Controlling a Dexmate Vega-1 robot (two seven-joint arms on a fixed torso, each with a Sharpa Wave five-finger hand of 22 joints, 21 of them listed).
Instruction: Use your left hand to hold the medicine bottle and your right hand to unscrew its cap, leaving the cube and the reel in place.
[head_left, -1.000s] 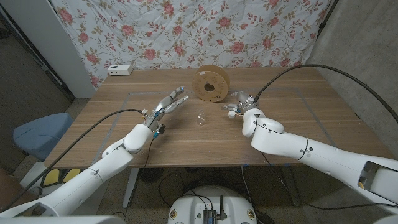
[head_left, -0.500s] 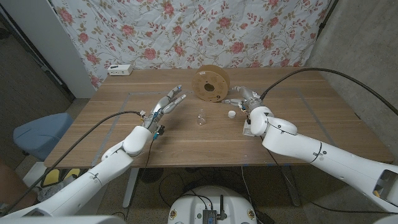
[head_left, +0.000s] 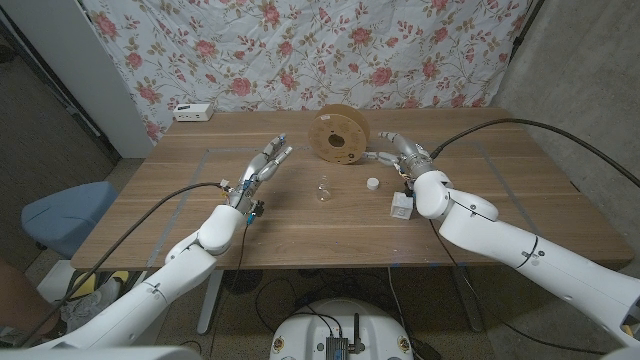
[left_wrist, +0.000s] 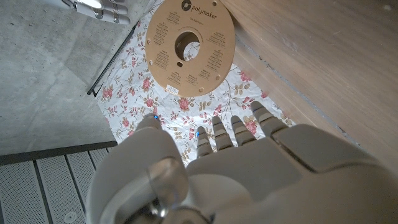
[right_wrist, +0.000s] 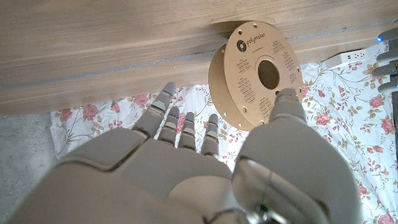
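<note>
In the head view, the medicine bottle is seen standing upright near the table's middle, uncapped; its white cap lies apart on the wood at the bottle's 3 o'clock; the reel stands on edge at the bottle's 12 o'clock; the white cube lies at the bottle's 4 o'clock, just beside the right arm. The left hand is held at the bottle's 10 o'clock, fingers extended and apart, nothing grasped; the right hand is held at the reel's 3 o'clock, fingers spread, nothing held.

In the left wrist view, the left hand is shown with fingers straight and empty, the reel beyond them.

In the right wrist view, the right hand is shown spread and empty, the reel past its fingertips.
</note>
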